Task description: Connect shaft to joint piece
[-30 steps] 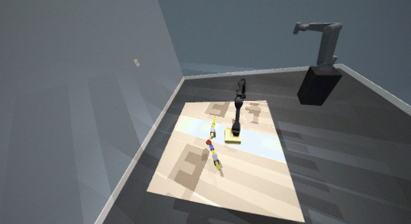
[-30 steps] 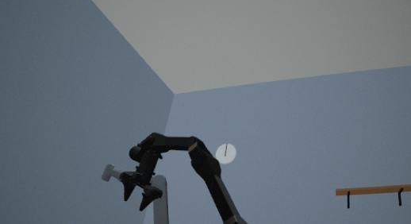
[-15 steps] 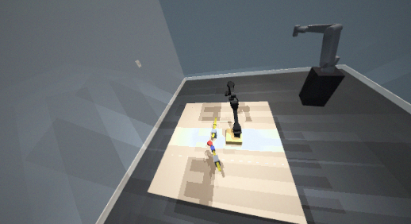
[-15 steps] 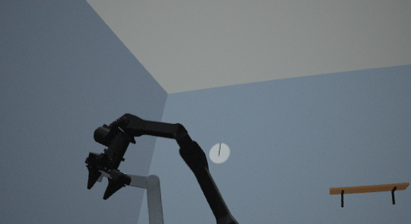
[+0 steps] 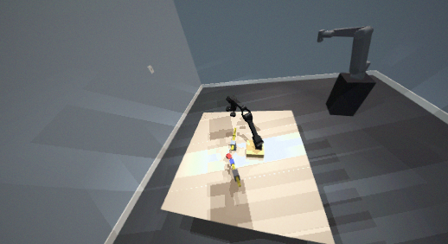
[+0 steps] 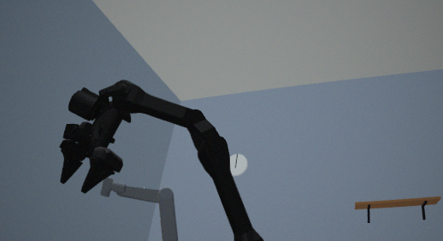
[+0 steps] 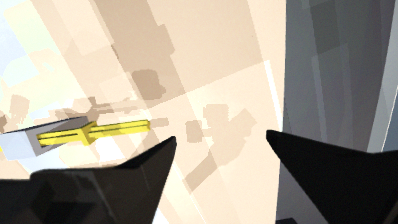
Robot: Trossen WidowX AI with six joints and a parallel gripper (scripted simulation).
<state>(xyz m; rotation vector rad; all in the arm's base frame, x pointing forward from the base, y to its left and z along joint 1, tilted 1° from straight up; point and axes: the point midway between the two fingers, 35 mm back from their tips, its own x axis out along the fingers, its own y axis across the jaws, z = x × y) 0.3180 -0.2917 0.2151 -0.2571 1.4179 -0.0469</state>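
The red joint piece (image 5: 228, 156) sits beside a blue part (image 5: 232, 162) on the first shaft (image 5: 239, 182), which passes through a grey block (image 5: 236, 174). The second shaft (image 5: 234, 132) (image 7: 120, 128), yellow with a collar, lies in its own grey block (image 5: 233, 144) (image 7: 22, 145). There is a gap between the second block and the red piece; the way its opening faces is too small to tell. My gripper (image 5: 230, 112) (image 6: 73, 186) (image 7: 220, 137) is open and empty, high above the table, beyond the free end of the second shaft. The joint piece is outside the wrist view.
The arm's base stands on a yellow block (image 5: 255, 155) right of the shafts on the wooden table (image 5: 281, 195). The arm's shadow falls on the table. A grey arm (image 5: 360, 52) (image 6: 168, 214) on a black pedestal (image 5: 349, 95) stands off the table. A shelf (image 6: 398, 202) hangs on the wall.
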